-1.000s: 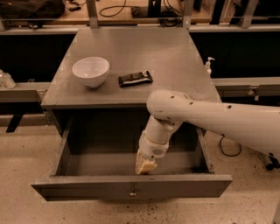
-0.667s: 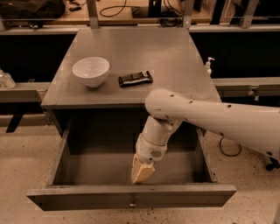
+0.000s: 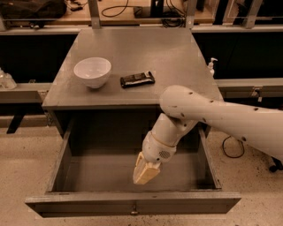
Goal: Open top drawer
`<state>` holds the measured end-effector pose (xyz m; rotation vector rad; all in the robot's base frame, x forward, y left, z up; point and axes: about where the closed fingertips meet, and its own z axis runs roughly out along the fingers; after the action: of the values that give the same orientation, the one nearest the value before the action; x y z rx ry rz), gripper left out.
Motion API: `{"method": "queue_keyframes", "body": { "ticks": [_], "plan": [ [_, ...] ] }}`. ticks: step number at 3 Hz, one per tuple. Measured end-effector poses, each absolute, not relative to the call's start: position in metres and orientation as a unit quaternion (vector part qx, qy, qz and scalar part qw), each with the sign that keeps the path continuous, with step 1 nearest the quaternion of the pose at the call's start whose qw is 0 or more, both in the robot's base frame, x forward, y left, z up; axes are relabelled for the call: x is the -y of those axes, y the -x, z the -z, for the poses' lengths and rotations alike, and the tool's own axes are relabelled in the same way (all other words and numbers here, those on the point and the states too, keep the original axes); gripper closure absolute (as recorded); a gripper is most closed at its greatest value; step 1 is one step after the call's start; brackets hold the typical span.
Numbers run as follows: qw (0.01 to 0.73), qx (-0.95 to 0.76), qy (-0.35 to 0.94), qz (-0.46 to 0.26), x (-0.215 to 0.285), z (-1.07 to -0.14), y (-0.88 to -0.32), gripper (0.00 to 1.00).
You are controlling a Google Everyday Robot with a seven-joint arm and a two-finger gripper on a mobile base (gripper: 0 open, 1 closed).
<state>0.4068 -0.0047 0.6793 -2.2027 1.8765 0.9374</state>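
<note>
Top drawer (image 3: 132, 206): one only is in view, standing far open below the grey tabletop (image 3: 146, 48), its front panel nearest the camera and its grey boxy inside bare to the eye; one small round knob (image 3: 132, 212) sits at the centre of the front, low in the picture and hard to make out. One claw (image 3: 145, 173) hangs inside the drawer, just behind the front panel and a little right of centre; its tan fingers look narrow, pressed together into a single wedge with nothing between them; whether the tips touch the drawer floor or the panel cannot be told. One white arm (image 3: 221, 117) reaches in from the right edge, bends over the drawer and covers part of the right inner wall and back.

On the tabletop stand one white bowl (image 3: 92, 72) at the left and one dark flat packet (image 3: 137, 79) just beside it to the right, the two apart; neither is near the claw. One small pump bottle (image 3: 212, 66) stands past the right edge of the tabletop; one dark cable (image 3: 232, 148) loops on the floor at the right, partly behind the arm; one dark bag (image 3: 31, 8) at the upper left is cut off by the frame.
</note>
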Motion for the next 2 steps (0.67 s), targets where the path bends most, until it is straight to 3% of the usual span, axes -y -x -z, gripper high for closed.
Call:
{"method": "queue_keyframes", "body": {
  "ticks": [2],
  "plan": [
    [0.218,-0.612,0.741,-0.171,0.016,-0.764,-0.457,1.00]
  ]
}}
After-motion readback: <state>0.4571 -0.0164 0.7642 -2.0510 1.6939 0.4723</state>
